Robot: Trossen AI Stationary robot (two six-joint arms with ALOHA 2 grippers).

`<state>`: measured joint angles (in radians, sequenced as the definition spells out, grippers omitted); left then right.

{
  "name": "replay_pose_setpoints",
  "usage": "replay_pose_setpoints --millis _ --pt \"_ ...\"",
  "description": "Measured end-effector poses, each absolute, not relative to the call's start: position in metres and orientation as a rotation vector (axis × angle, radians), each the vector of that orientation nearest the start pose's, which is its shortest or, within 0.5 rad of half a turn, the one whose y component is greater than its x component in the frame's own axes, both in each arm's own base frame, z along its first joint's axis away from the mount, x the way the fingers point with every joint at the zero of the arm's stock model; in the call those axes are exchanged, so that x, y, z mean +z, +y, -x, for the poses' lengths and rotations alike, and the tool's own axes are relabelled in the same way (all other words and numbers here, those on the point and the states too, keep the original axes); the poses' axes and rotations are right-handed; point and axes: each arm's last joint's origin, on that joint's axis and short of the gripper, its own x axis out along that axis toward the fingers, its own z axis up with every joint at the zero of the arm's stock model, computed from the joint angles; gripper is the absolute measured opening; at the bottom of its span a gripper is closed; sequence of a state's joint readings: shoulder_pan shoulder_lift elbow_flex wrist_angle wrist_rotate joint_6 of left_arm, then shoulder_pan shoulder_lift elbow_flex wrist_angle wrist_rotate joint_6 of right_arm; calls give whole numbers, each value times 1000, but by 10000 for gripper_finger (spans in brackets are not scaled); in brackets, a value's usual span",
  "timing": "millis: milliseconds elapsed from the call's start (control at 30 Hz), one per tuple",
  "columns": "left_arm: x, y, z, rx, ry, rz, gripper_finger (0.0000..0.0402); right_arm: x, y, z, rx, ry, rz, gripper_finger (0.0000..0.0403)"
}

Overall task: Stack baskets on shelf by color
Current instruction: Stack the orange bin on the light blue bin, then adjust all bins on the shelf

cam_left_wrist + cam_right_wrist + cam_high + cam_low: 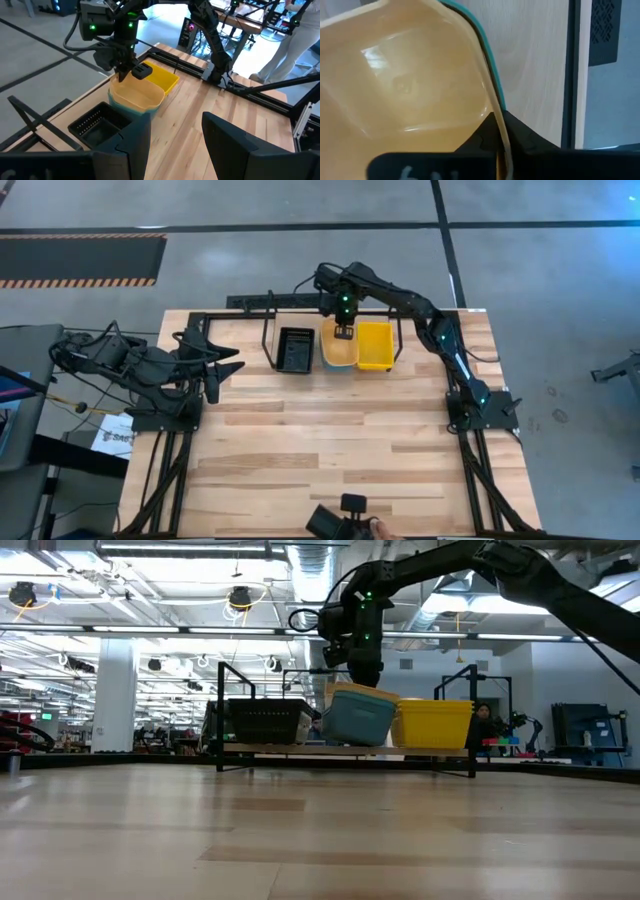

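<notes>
Overhead, table-level, two wrist cameras; shelf (335,345) shared.

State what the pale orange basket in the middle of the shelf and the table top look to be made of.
Pale orange basket: most likely thin plastic with a smooth, slightly glossy finish, since light glints off its inside floor and its rim looks thin.
Table top: light wood in joined strips, with visible grain and a low sheen.

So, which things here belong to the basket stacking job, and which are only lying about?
Job:
- black mesh plastic basket
- pale orange plastic basket nested in a teal one, rim between the right claw fingers
- yellow plastic basket
- low black metal rod shelf

Lying about:
- white papers beside the table
- left claw, open, waiting
</notes>
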<state>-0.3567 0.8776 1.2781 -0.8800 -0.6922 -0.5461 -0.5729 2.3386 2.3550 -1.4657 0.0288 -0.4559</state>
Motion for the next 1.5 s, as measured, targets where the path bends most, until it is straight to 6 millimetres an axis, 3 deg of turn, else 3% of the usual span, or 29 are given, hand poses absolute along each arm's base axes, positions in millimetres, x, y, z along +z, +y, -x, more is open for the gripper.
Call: replay_pose_setpoints --millis 500,700,833,1000,1133,1233,1367,1500 --pt "416 -29 -131 430 313 292 164 268 -238 -400 -145 1384 58 108" --pt "416 -29 -131 430 316 290 164 298 -231 -394 -167 1318 156 138" --pt "415 -29 -131 431 317 290 164 330 -227 -381 -287 1286 267 153" --pt "415 -29 -131 430 317 289 164 368 -211 -364 -352 1194 243 160" --pt "415 -29 -131 430 317 289 164 387 -188 -359 -341 1133 196 149" --pt "415 -29 -131 431 317 289 164 393 -175 -360 -314 1120 217 116" --pt "415 -29 -131 432 317 287 164 388 -164 -364 -220 1123 187 21" --pt "415 -30 -133 434 322 281 164 373 -162 -371 -170 1135 142 6"
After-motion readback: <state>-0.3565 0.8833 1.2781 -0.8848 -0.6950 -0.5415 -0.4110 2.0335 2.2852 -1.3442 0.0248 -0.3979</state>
